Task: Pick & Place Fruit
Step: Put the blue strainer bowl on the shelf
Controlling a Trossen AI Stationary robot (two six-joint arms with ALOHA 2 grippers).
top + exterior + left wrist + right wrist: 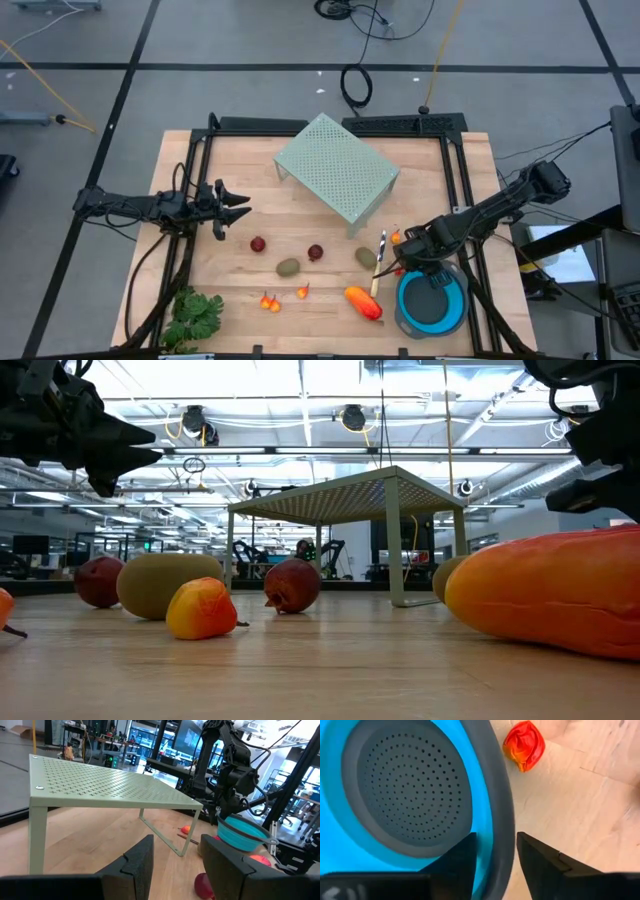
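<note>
R claw [495, 851] astride colander rim [495, 790] (parted)

Left claw [243, 207]: fingers parted, empty, arm extended from the left. Right claw [408, 262]: fingers parted, pointing down.

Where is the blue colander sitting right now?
In the high view the blue colander sits at the table's near right corner, beside the long orange-red piece, with the right gripper over its rim. The right wrist view shows it empty.

Long orange-red piece [545, 600] — right end cut off in low view
</note>
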